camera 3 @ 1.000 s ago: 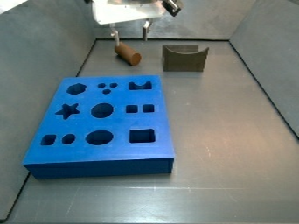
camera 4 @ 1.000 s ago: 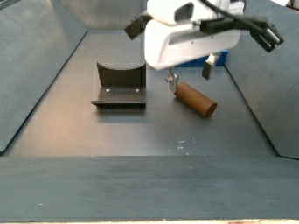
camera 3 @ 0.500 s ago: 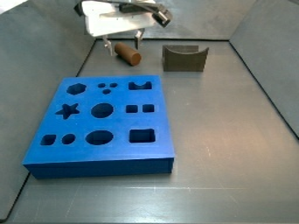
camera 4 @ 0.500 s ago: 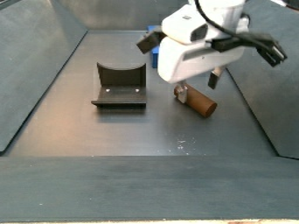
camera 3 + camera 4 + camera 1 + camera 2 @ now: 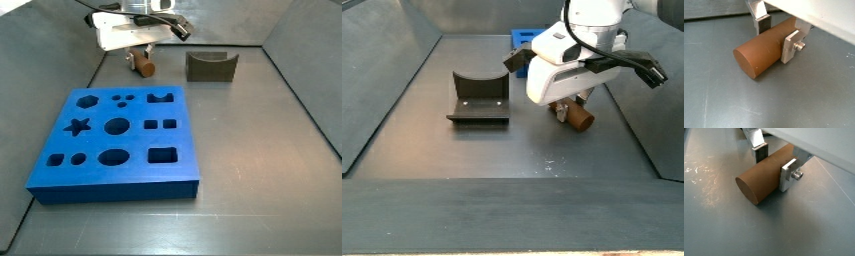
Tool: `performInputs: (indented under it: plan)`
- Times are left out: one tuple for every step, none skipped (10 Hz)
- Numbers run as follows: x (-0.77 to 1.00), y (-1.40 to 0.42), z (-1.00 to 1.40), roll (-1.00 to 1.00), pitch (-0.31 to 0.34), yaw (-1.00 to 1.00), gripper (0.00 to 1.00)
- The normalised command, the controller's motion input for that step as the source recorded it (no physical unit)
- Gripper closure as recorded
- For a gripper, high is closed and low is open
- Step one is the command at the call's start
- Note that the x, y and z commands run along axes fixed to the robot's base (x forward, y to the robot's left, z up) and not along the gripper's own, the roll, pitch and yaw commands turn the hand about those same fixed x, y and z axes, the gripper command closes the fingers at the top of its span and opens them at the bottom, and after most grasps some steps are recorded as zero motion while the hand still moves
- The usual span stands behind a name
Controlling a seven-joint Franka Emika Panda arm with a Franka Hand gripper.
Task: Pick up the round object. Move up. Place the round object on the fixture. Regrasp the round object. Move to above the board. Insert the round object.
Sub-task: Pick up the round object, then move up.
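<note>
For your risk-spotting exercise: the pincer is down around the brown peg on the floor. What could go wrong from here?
1. The pincer straddles the round object near its far end rather than its middle, so it may tilt when lifted.
2. In both wrist views the fingers sit beside the curved surface; whether they already clamp it is unclear, and it could roll.
</note>
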Motion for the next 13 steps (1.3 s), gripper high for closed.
performInputs:
  plan:
    - [0.0, 0.0, 0.0, 0.0, 0.0, 0.0, 1.0]
    - [0.0, 0.0, 0.0, 0.0, 0.0, 0.0, 1.0]
    - [0.0, 0.0, 0.0, 0.0, 0.0, 0.0, 1.0]
    - [0.0, 0.0, 0.0, 0.0, 0.0, 0.0, 1.0]
    - [0.0, 0.0, 0.0, 0.0, 0.0, 0.0, 1.0]
    - [0.0, 0.0, 0.0, 0.0, 0.0, 0.0, 1.0]
    - [0.0, 0.0, 0.0, 0.0, 0.0, 0.0, 1.0]
    - [0.0, 0.0, 0.0, 0.0, 0.0, 0.0, 1.0]
    - [0.0, 0.0, 0.0, 0.0, 0.0, 0.0, 1.0]
    - [0.0, 0.0, 0.54, 0.0, 0.0, 0.0, 1.0]
    - [0.01, -0.07, 0.54, -0.02, -0.002, -0.04, 1.0]
    - [-0.02, -0.06, 0.45, -0.01, 0.049, -0.04, 1.0]
    - [-0.02, -0.04, 0.35, 0.01, 0.066, -0.03, 1.0]
